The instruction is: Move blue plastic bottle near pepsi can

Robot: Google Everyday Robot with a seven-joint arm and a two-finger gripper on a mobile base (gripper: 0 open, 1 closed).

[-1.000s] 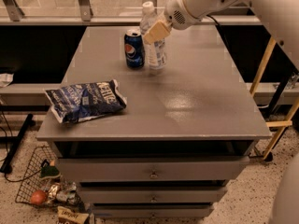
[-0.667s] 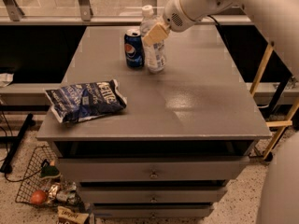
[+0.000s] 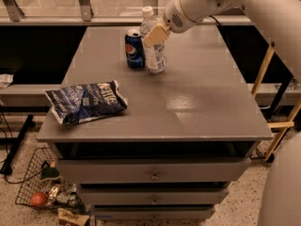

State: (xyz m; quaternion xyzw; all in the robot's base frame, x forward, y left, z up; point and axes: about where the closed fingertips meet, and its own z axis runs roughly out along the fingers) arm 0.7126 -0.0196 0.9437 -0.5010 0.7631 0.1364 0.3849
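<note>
Camera view: bottle (image 3: 155, 60) upright beside can (image 3: 135, 51), far edge of surface (image 3: 197, 102).
Hand (image 3: 155, 34): opening beside bottle's upper half, not holding it.

Looks like a robot test lab: plain grey drawer cabinet (image 3: 188, 171) on speckled floor (image 3: 10, 213), wire basket (image 3: 29, 182) of snack clutter beside it, robot's gripper (image 3: 155, 34) above the cabinet's far end.

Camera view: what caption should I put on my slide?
The gripper is at the blue plastic bottle, standing beside the pepsi can on the gray table.
</note>
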